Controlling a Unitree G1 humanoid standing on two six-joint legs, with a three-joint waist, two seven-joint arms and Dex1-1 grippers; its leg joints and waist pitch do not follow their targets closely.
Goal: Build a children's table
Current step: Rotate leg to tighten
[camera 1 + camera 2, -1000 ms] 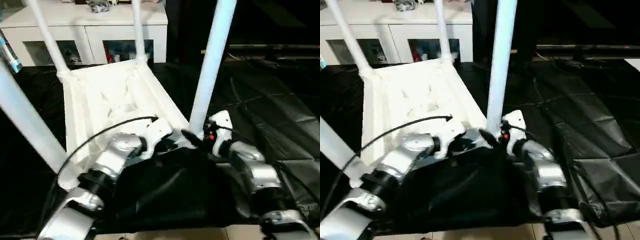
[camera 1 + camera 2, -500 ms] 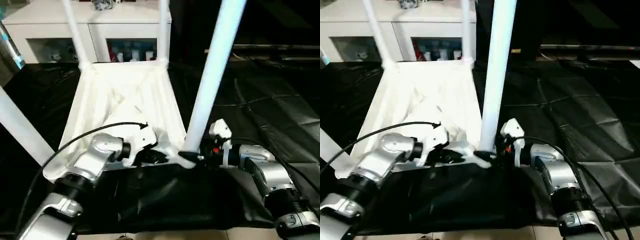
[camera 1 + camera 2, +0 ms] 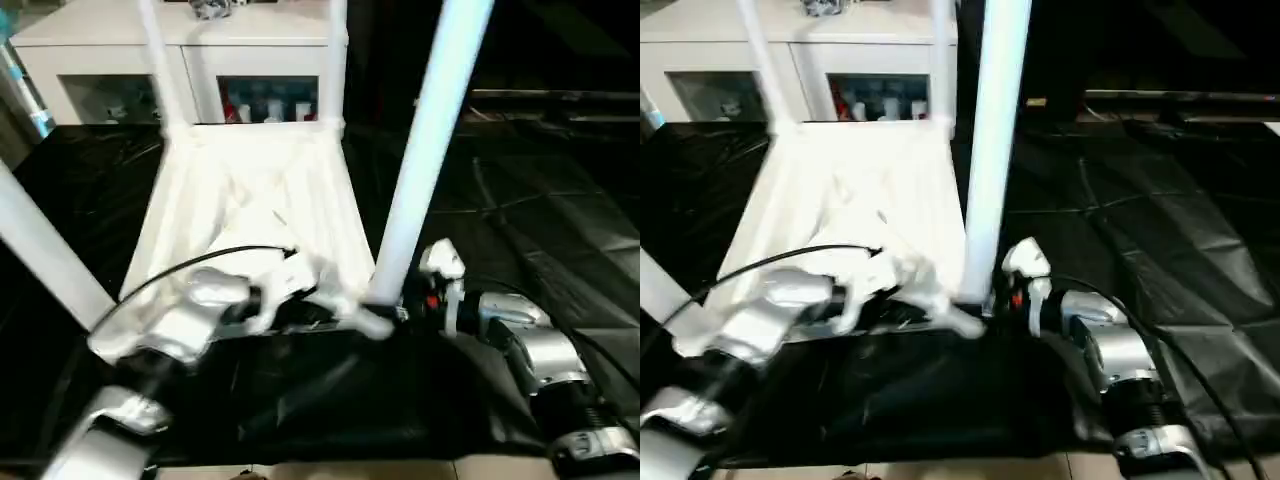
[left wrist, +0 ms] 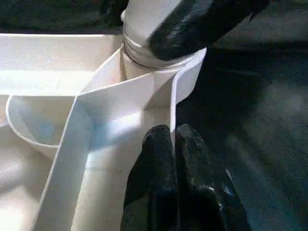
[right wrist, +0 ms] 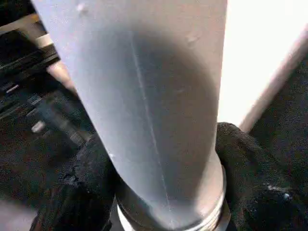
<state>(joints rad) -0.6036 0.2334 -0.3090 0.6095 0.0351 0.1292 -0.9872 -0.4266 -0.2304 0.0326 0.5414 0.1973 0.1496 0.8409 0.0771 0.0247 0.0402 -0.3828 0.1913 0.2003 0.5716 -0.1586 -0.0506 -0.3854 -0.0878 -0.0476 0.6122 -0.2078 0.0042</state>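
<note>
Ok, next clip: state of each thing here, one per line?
Children's table: upside down on the black sheet, legs pointing up.
Near right leg: upright, base seated in its corner socket.
Right gripper: fingers either side of that leg's base.
Left gripper: shut, pinching the table's thin wall by that socket.
White cabinet: glass-fronted compartments closed.

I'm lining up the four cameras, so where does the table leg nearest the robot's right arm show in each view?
Left eye view: the leg rises right of centre, from the near corner socket.
Right eye view: the leg stands just right of centre.
Left wrist view: its base sits in the socket, a black finger across it.
Right wrist view: the leg runs between the right claw's fingers.
Shared landmark: the corner socket.
</note>
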